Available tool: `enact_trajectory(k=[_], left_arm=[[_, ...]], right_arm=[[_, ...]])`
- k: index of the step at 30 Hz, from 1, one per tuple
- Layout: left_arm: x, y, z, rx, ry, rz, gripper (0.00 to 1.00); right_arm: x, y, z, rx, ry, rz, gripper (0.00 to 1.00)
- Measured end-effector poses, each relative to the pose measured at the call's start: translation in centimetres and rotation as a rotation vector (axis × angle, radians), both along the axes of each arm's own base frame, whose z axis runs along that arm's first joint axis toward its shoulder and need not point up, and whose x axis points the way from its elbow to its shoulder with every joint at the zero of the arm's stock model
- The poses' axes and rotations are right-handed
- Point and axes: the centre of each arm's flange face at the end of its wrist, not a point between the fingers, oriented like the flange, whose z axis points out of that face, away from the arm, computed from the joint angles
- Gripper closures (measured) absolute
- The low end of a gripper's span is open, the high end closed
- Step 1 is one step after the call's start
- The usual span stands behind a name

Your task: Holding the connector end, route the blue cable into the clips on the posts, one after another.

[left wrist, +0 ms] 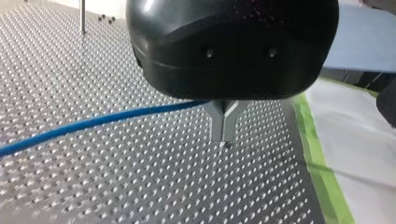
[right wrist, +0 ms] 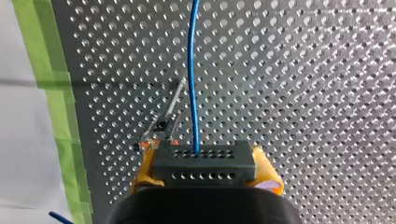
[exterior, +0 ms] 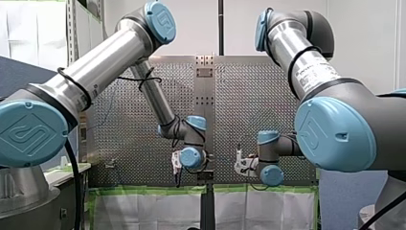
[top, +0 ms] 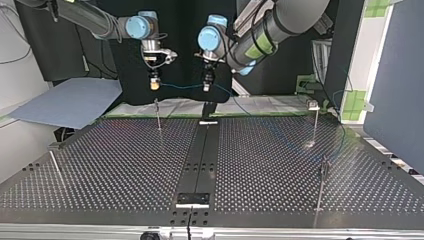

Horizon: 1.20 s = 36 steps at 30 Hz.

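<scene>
Perforated bench [top: 125, 165], blue cable [left wrist: 93, 123] held up over far edge.
R claw [right wrist: 205, 167] pinches connector [right wrist: 204, 161], L claw [left wrist: 224, 133] pressed together on cable; hard pull may slip it, missing clip on post [top: 158, 116].

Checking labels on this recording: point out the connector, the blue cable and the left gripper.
connector [right wrist: 205, 165], right wrist view, perforated dark face.
blue cable [right wrist: 192, 70], right wrist view, its straight run.
left gripper [left wrist: 225, 135], left wrist view, between metal fingertips.
</scene>
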Motion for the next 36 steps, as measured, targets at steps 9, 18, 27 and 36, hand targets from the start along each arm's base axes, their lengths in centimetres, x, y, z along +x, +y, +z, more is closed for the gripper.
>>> enact_trajectory(k=[9,18,27,36], left_arm=[[-1.4,-0.5,-4.2,-0.013,0.013,-0.025,1.00],[-1.9,-0.8,-4.8,-0.017,0.002,-0.016,1.00],[-2.3,-1.1,-5.4,-0.008,-0.006,-0.022,1.00],[-3.7,-2.9,-8.4,0.036,0.032,-0.053,1.00]], right_arm=[[-1.0,-0.7,-0.8,-0.002,-0.008,-0.009,1.00],[-2.8,-0.6,-3.6,0.036,0.010,-0.034,1.00],[-5.5,-2.0,-3.9,0.027,0.023,-0.077,1.00],[-8.8,-3.7,-4.2,0.023,0.085,-0.078,1.00]])
